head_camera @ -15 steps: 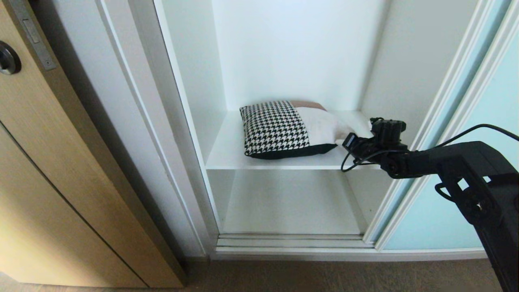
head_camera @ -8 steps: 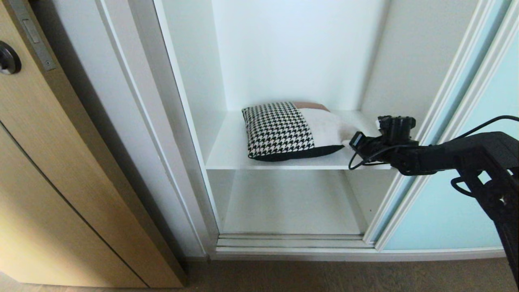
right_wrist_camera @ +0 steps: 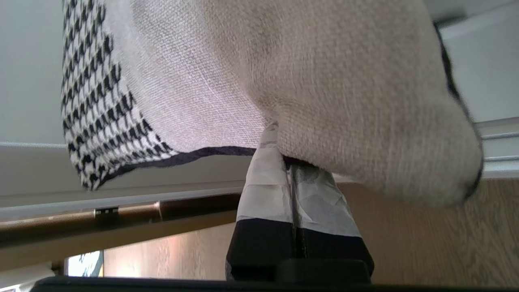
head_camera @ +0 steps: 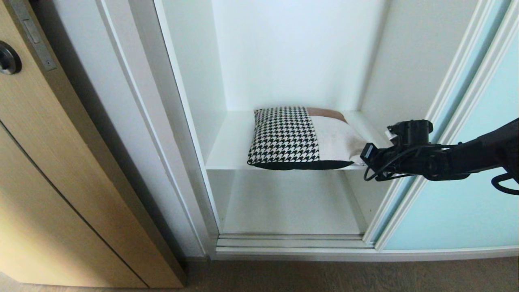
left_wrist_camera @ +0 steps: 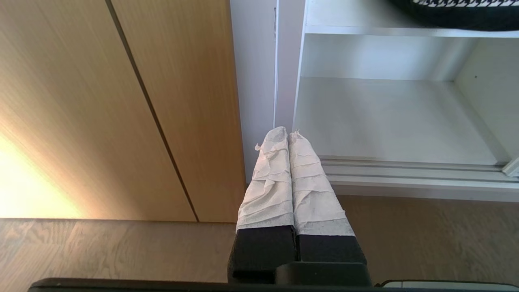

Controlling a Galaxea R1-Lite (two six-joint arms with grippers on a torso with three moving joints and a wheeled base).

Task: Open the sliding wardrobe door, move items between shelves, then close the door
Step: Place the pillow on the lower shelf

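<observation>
Gripping the cushion (head_camera: 302, 136) by its right edge, the right pincer (head_camera: 362, 156) clamped cloth to drag it off the shelf's (head_camera: 227, 152) front edge.

We note the cushion (right_wrist_camera: 324, 81) is coarse woven cloth, matt. The shelves (head_camera: 231, 150) look like smooth white laminate. Crinkled pale tape wraps the left gripper's fingers (left_wrist_camera: 269, 178); the sliding door (head_camera: 466, 211) is frosted glass.

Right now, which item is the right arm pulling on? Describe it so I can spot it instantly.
Look inside the open wardrobe, left of the pale aqua sliding door. On the upper white shelf lies a square cushion, its corner pinched by the right gripper. It alone is patterned: black-and-white houndstooth beside cream and rust-brown patches.
</observation>
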